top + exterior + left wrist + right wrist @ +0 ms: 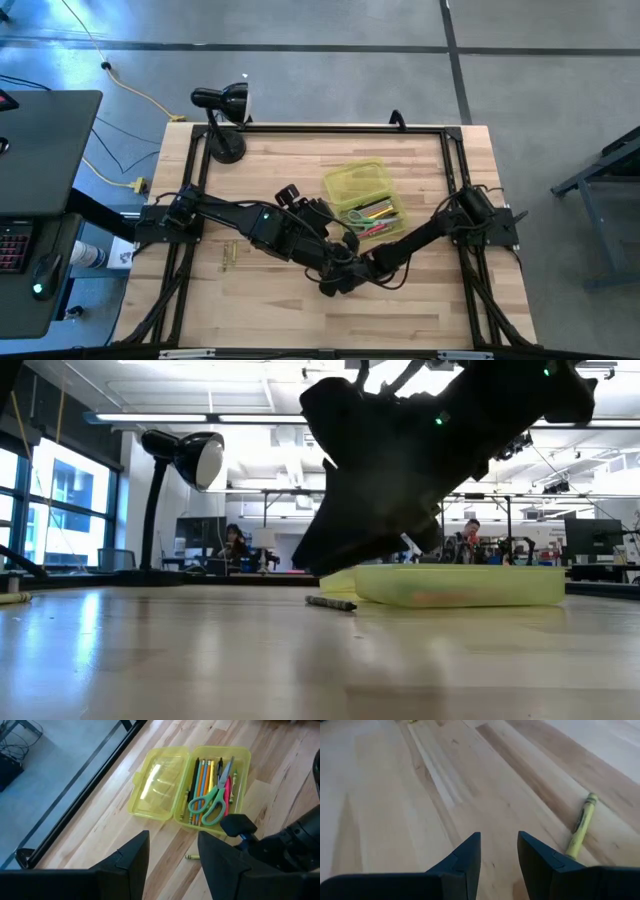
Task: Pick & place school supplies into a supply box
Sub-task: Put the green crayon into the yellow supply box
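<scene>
Hovering right gripper (498, 851), fingers spread and empty, with yellow-green wax crayon (582, 825) lying just beside; probably needing shifting sideways, straddling it, before pinching for translucent yellow-green plastic box (242, 757).

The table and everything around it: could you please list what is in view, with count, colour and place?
supply box: one, translucent yellow-green, lid open flat, far-centre of the table.
pens and pencils: several, yellow, orange, black, inside the box.
scissors: one, green handles, on top of the pencils.
marker: one, red-pink, in the box beside the scissors.
crayon: one, yellow-green, loose on the wood just outside the box.
crayons: two, yellow-green, on the table's left part.
desk lamp: one, black, far-left corner.
people: two, seated far off in the room.
left gripper: open, empty, above the table near the box.
right gripper: open, empty, low beside the crayon.
</scene>
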Robot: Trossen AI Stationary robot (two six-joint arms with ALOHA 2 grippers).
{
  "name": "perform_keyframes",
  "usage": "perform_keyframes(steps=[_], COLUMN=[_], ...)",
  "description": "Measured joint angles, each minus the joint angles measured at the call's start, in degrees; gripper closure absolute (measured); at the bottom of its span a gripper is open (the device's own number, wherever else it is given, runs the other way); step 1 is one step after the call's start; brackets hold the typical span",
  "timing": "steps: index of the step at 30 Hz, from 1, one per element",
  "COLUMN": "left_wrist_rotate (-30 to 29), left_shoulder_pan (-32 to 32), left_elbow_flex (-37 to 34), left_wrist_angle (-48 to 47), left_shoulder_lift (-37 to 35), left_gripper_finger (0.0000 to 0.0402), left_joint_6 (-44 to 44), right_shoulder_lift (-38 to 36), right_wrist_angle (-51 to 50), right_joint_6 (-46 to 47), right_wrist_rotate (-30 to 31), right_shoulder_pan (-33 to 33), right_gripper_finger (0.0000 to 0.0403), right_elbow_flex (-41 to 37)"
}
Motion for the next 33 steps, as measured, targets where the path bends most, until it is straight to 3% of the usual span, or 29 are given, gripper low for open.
perform_keyframes(steps=[4, 10, 14, 20, 26, 33], left_wrist_rotate=[0.0, 0.2, 0.4, 1.3, 1.4, -0.1], left_shoulder_pan=[0.0, 0.0, 0.0, 0.0, 0.0, 0.0], left_elbow_flex=[0.0, 0.0, 0.0, 0.0, 0.0, 0.2], left_wrist_angle=[0.0, 0.0, 0.0, 0.0, 0.0, 0.0], left_shoulder_lift=[0.0, 0.0, 0.0, 0.0, -0.3, -2.0], left_gripper_finger=[0.0200, 0.0203, 0.0202, 0.0200, 0.0203, 0.0200], left_joint_6=[0.0, 0.1, 0.1, 0.2, 1.5, 2.7], right_shoulder_lift=[0.0, -0.1, -0.1, -0.1, -0.1, -0.1], right_wrist_angle=[-4.5, -23.4, -28.3, -25.8, -16.2, -16.1], right_joint_6=[-1.4, -2.2, 1.9, 2.6, 2.3, 0.8], right_wrist_rotate=[-0.1, 4.4, 0.8, -1.1, -5.4, -9.6], right_shoulder_pan=[-0.2, -1.7, -3.7, -5.6, -7.4, -8.5], right_gripper_finger=[0.0295, 0.0295, 0.0295, 0.0295, 0.0295, 0.0295], right_elbow_flex=[2.6, 9.8, 11.5, 8.7, 4.5, 5.2])
